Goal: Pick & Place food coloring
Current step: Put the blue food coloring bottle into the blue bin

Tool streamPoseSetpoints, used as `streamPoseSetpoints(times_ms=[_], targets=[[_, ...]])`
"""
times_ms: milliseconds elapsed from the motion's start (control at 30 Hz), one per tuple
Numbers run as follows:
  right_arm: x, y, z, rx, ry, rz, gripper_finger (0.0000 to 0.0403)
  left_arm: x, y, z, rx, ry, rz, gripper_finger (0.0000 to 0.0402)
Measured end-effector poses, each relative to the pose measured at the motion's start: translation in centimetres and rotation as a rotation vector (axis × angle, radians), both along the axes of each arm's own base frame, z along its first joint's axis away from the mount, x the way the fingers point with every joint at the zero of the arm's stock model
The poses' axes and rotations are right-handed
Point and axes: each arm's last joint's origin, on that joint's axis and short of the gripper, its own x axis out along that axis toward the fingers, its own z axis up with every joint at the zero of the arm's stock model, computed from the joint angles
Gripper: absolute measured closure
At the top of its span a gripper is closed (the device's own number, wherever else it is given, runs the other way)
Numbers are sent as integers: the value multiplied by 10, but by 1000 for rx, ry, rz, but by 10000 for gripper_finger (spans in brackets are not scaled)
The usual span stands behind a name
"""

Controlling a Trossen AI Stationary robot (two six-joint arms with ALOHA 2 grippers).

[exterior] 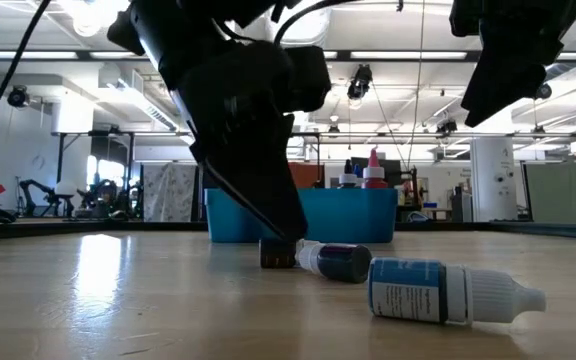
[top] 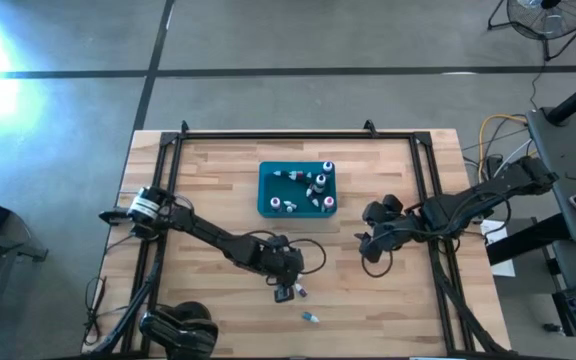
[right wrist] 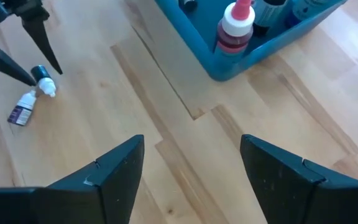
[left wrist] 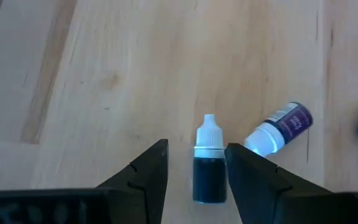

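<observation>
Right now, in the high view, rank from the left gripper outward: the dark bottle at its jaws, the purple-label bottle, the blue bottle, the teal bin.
1. Dark bottle: between the left gripper's jaws.
2. Purple-label bottle: just beside it.
3. Blue bottle: nearer the table's front edge.
4. Teal bin: farthest, mid-table.

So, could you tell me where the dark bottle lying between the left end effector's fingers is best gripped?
Across the dark body, not the tapered pale cap. The dark bottle lies flat on the table, its long axis in line with the left end effector. The fingers already straddle its body, apparently without touching it, so coming straight down from above and closing on the two long sides looks best. A purple-labelled bottle lies close by.
</observation>
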Motion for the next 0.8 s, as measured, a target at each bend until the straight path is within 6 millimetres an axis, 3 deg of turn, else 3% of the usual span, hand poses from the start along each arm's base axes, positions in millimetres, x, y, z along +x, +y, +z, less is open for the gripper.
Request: streamPoseSetpoints(times_ms=[533,800], targets=[[0,0,0,27,-23,-55,154,10,-5,-17,-6,-31,61,269],[0,0,0,30,-25,-59,153,4,-3,-22,29,19,61,316]])
